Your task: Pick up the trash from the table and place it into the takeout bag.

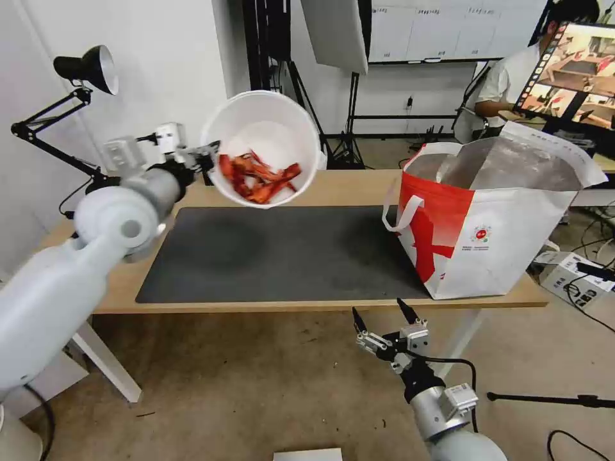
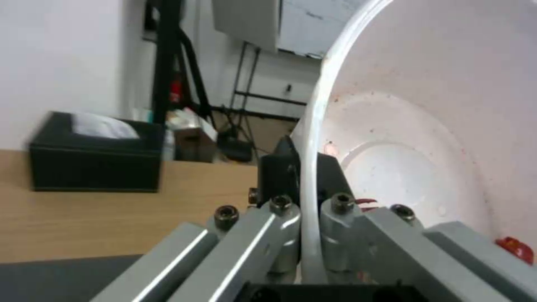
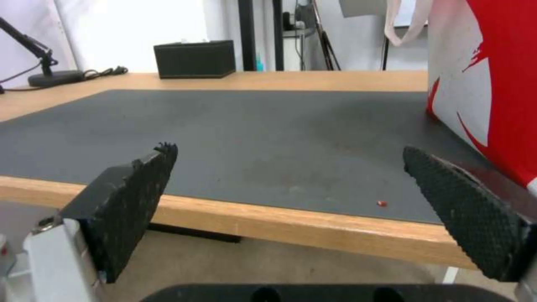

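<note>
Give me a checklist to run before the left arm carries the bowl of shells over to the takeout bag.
1. Grip: left gripper pinches the white bowl's rim between its fingers. Ok.
2. Contents: the bowl is tipped steeply toward the camera, with the red shells slid to its low side. Not ok; they could spill.
3. Bag mouth: the takeout bag stands upright with its foil-lined top open. Ok.
4. Path: dark-grey mat between bowl and bag is bare in the head view. Ok.
5. Right gripper: open, below the table's front edge, away from the bag. Ok.
6. Stray scrap: a small red bit lies on the mat. Not ok.
</note>
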Controlling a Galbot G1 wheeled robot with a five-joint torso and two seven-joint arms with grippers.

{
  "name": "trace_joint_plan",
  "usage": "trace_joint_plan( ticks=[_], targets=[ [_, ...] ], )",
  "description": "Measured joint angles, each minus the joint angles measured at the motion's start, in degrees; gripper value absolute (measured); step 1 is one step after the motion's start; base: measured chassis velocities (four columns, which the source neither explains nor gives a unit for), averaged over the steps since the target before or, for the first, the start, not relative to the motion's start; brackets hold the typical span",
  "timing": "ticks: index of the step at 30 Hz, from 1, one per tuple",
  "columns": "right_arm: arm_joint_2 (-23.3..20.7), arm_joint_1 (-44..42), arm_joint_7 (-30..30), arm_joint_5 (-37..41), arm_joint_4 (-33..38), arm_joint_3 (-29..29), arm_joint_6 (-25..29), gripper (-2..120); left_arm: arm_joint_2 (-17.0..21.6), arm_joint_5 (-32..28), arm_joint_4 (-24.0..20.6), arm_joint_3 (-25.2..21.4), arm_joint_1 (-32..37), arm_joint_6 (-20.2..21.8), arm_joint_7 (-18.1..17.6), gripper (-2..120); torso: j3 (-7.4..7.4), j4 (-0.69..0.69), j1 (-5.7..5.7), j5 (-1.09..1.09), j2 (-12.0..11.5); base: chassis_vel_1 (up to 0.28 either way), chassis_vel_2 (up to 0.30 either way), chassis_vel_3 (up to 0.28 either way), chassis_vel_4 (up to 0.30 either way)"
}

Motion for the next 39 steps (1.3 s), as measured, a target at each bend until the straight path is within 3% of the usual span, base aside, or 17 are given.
trace_joint_plan(
  ticks=[7,18,26,30,39],
  targets=[
    [0.0,0.0,0.0,0.0,0.0,0.0,0.0,100,-9.76,-2.94,7.86,7.31,-9.89,1.05,-2.92,0,0.0,0.0,0.0,-0.01,0.0,0.0,0.0,0.0,0.0],
    [0.0,0.0,0.0,0.0,0.0,0.0,0.0,100,-22.4,-3.91,16.27,11.89,-19.93,1.44,-5.49,0,0.0,0.0,0.0,0.0,0.0,0.0,0.0,0.0,0.0],
    [0.0,0.0,0.0,0.0,0.0,0.0,0.0,100,-27.06,-4.15,19.43,14.92,-22.76,1.4,-6.95,0,0.0,0.0,0.0,0.0,0.0,0.0,0.0,0.0,0.0],
    [0.0,0.0,0.0,0.0,0.0,0.0,0.0,100,-33.52,-3.86,24.95,17.76,-26.36,0.96,-10.19,0,-0.01,-0.01,0.0,0.0,0.0,0.0,0.0,0.0,0.0],
    [0.0,0.0,0.0,0.0,0.0,0.0,0.0,100,-42.81,0.94,33.73,20.8,-29.22,-1.28,-12.47,0,-0.01,-0.02,0.0,0.01,0.0,0.0,0.0,0.0,0.0]
  ],
)
